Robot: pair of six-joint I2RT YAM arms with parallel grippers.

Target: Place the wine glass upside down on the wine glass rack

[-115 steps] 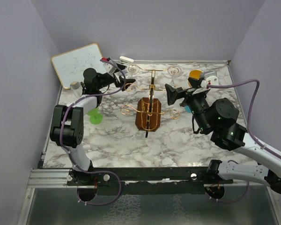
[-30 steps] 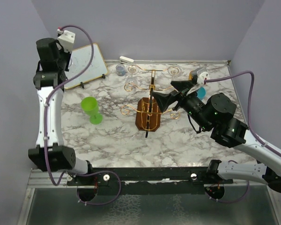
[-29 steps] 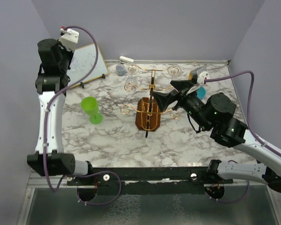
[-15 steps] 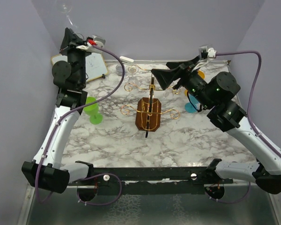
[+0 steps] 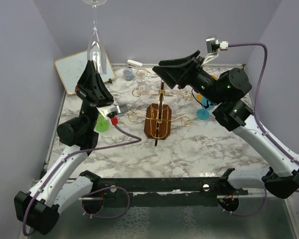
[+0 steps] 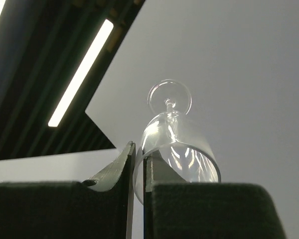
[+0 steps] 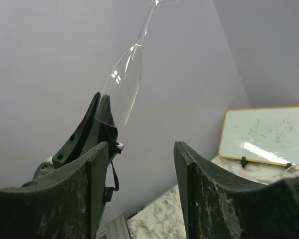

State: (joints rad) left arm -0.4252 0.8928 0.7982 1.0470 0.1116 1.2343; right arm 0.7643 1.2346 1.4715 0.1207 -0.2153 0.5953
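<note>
One thin, breakable wine glass (image 5: 94, 47) sits pinched by its bowl in the left claw (image 6: 138, 155); right claw (image 7: 139, 149) spread

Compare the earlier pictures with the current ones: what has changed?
The left pincer rose from low down and holds the wine glass high, foot up. The right pincer, open, rose from beside the wine glass rack. Rack and green cup stayed put.

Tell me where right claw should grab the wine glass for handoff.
Likely the stem, side-on from the right. The wine glass stands foot-up with its rim pinched in the left claw, leaving the thin stem bare; the open right claw faces it.
</note>
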